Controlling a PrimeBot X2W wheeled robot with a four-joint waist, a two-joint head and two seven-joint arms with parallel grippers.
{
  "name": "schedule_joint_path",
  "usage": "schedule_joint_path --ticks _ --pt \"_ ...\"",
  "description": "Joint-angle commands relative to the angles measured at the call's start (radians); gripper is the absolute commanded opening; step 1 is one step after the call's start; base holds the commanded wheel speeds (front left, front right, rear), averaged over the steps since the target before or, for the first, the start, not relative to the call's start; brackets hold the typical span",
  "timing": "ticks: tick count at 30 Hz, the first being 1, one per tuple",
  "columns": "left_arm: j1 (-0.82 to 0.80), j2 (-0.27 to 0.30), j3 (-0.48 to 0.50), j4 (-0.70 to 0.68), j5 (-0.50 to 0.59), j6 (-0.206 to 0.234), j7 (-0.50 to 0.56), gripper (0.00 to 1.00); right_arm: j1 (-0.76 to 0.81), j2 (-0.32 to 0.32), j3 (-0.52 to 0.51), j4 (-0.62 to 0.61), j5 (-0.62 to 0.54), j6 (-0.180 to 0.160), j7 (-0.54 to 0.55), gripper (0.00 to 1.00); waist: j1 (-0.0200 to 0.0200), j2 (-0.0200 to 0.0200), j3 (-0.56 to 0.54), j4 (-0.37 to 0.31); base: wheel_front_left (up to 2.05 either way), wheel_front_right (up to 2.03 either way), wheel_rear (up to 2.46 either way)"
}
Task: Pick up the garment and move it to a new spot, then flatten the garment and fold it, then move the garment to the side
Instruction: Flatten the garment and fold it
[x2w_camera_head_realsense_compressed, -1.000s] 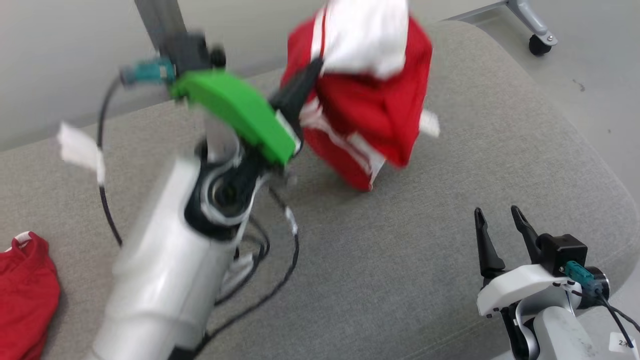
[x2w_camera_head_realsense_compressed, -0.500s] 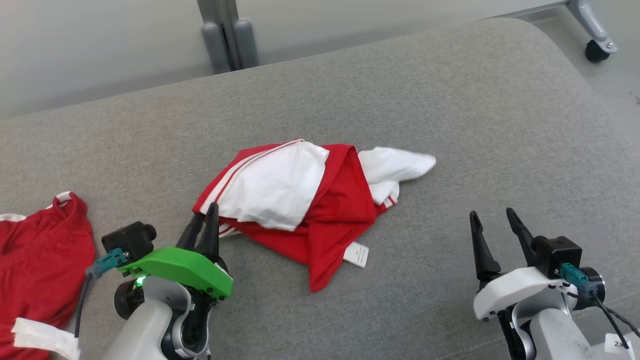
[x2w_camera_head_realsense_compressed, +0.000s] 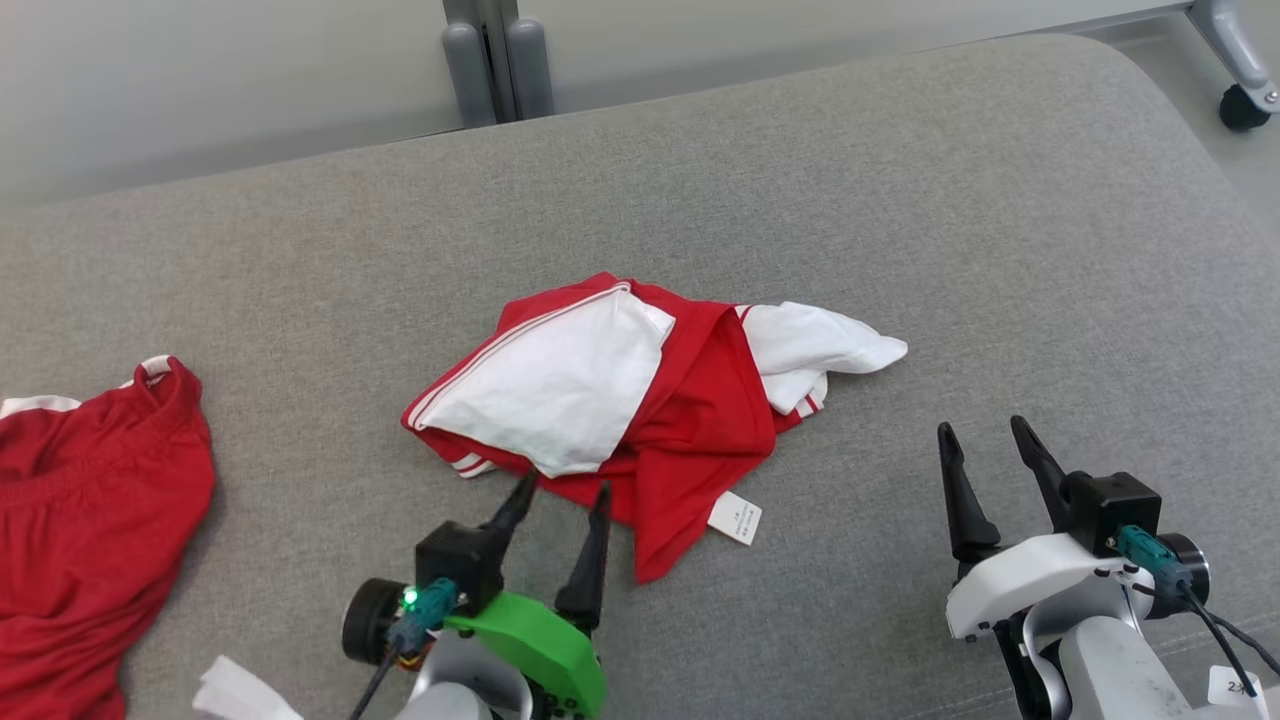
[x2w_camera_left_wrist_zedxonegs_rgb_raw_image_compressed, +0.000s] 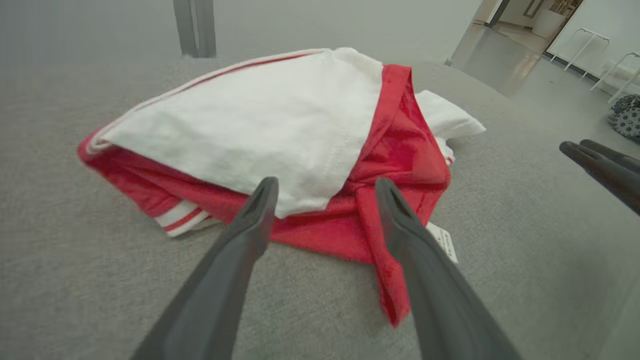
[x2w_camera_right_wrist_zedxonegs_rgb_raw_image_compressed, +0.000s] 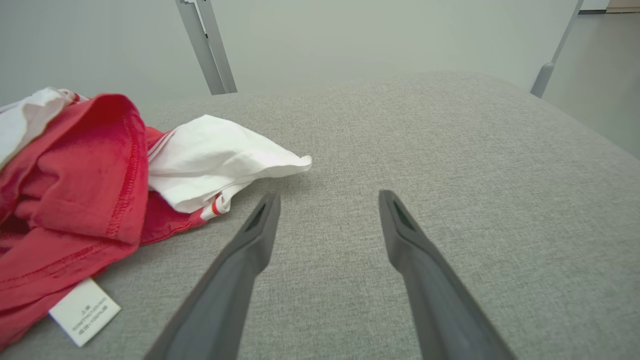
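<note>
We see the left end effector nearest, released, fingers spread and empty (tips just short of the garment). The right end effector released too, apart to the right. Red cloth at the left edge. Farther, the crumpled red-and-white garment lies mid surface, label showing.

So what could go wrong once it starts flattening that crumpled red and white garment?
The garment lies bunched with layers overlapping, so the open left gripper at its near edge may pinch several layers. The loose red flap by the care label could get pulled instead of a true corner. The second red garment to the left might get snagged by a wide swing.
</note>
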Motion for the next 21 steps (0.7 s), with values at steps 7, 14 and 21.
schedule_joint_path --ticks 7,14,21 --pt "-0.111 -0.069 -0.040 0.169 0.002 -0.041 0.056 1.00 -0.026 -0.002 0.011 -0.006 0.002 -0.002 0.000 1.00 0.0000 0.0000 0.040 -0.013 0.00 0.00 0.00" --pt "-0.210 -0.084 -0.063 0.349 0.058 -0.019 0.040 1.00 -0.036 -0.002 0.008 -0.007 -0.003 -0.002 0.000 1.00 0.0000 0.0000 0.056 -0.028 0.00 0.00 0.00" --pt "-0.244 -0.080 -0.084 0.413 0.103 0.001 -0.003 0.83 -0.022 -0.002 -0.001 -0.003 0.002 -0.002 0.000 1.00 0.0000 0.0000 0.050 -0.026 0.00 0.00 0.00"
